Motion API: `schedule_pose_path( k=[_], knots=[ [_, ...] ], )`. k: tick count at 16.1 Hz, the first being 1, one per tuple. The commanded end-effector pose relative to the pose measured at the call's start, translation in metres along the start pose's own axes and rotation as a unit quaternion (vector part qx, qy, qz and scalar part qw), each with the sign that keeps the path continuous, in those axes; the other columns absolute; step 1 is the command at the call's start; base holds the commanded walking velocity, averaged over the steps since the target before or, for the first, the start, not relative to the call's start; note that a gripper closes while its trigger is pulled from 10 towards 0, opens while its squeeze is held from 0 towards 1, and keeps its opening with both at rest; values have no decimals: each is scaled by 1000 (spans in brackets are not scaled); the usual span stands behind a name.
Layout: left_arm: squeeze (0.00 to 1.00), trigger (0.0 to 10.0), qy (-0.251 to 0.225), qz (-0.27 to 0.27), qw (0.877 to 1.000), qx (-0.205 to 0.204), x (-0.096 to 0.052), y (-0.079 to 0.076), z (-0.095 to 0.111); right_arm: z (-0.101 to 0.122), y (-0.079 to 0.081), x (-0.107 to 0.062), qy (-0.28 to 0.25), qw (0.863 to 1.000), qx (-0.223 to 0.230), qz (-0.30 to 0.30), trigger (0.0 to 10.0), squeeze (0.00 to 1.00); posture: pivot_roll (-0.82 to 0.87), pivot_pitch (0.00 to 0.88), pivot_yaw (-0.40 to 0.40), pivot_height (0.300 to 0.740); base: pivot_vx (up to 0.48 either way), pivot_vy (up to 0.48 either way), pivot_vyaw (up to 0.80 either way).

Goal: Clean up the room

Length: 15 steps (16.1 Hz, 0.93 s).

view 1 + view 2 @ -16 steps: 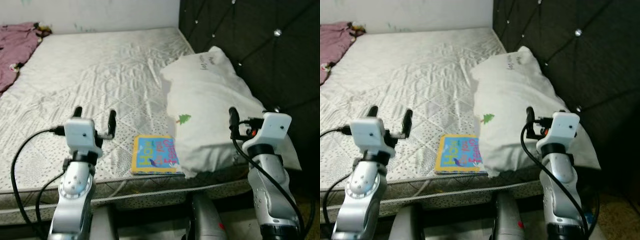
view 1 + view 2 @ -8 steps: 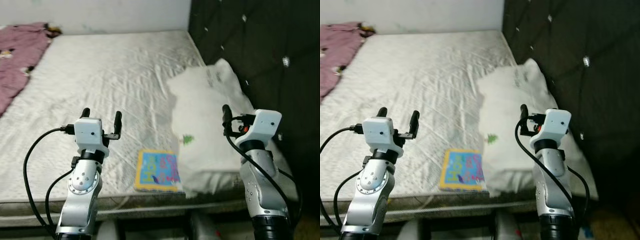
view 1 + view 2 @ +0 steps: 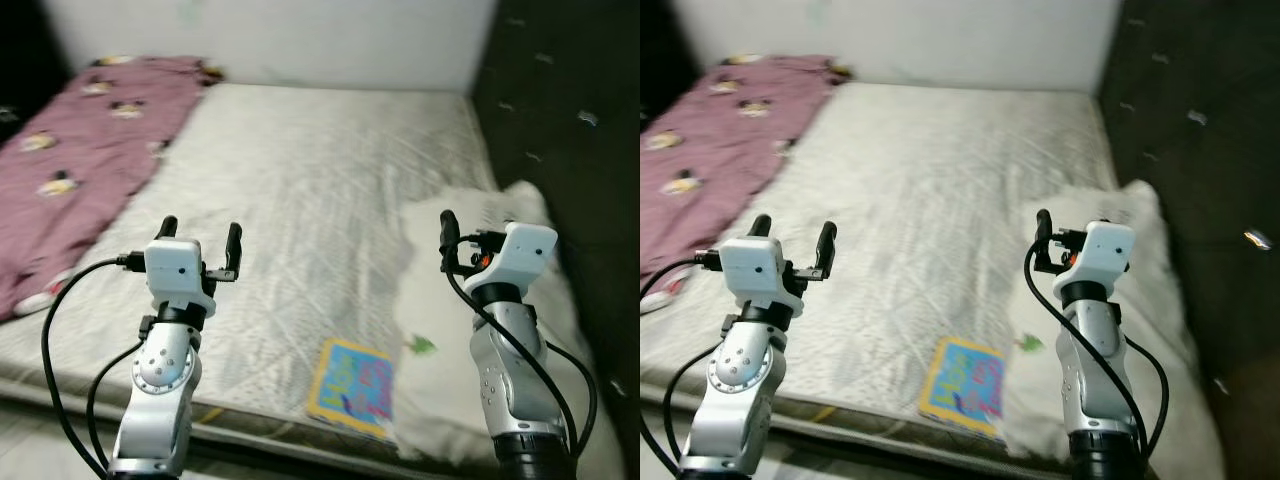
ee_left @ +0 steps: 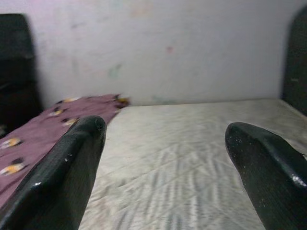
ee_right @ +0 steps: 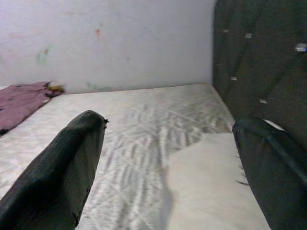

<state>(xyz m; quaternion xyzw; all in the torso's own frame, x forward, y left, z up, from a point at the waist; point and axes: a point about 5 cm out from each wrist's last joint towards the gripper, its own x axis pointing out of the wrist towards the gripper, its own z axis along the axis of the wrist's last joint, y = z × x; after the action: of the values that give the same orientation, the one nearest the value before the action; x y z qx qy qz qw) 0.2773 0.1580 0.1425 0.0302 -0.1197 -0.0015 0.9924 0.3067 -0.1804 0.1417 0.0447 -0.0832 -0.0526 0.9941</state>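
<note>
Overall light: dim indoor light, fairly even, with a cool cast.
Brightest area: the pale wall [image 3: 300, 40] and the middle of the mattress [image 3: 300, 170].
Darkest area: the tufted headboard [image 3: 570, 120] on the right, nearly black, with small glints on its studs.
Shadows: soft, no hard edges; a faint one beside the pillow [image 3: 470, 300].
Blur: head views slightly smeared; quilting lines look soft.
Wrist views: near black fingers [image 4: 62, 177] out of focus, bed behind streaky.
Glare: none strong.

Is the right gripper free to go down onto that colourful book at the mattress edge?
Probably yes: the right gripper is open and empty, the book lies mostly uncovered, its right edge under the pillow.
</note>
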Motion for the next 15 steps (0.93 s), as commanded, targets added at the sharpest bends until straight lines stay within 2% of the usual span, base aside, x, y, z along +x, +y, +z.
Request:
schedule_pose_path(
  k=[1, 4, 6, 9, 11, 12, 15],
  knots=[
    [0, 10000, 19, 15, 1000, 4, -2, 2, -6, -2, -2, -2, 2, 1000, -1, -4, 10000, 0, -61, 0, 54, 740, 0, 0, 0],
    [0, 10000, 33, 9, 999, 2, -5, -1, -11, -3, -8, -2, 4, 1000, -6, -11, 10000, 0, -63, 0, 45, 740, 0, 0, 0],
    [0, 10000, 40, -1, 999, -22, -8, -3, -14, -5, -3, 0, 7, 1000, -13, -1, 10000, 0, -60, 0, 31, 740, 0, 0, 0],
    [0, 10000, 43, -6, 999, -17, -7, -5, -16, -3, 6, 5, 5, 1000, -9, 14, 10000, 0, -42, 0, 11, 740, 0, 0, 0],
    [0, 10000, 43, 5, 999, -24, -8, 0, -15, -8, 7, 6, 14, 1000, -8, 10, 10000, 0, -42, 0, 15, 740, 0, 0, 0],
    [0, 10000, 47, -14, 998, -42, -11, -1, -15, -7, 7, 4, 16, 1000, -4, 5, 10000, 0, -50, 0, 18, 740, 0, 0, 0],
    [0, 10000, 41, -24, 998, -38, -13, -5, -10, -12, 3, -5, 27, 1000, -9, -1, 10000, 0, -52, 0, 10, 740, 0, 0, -800]
  ],
)
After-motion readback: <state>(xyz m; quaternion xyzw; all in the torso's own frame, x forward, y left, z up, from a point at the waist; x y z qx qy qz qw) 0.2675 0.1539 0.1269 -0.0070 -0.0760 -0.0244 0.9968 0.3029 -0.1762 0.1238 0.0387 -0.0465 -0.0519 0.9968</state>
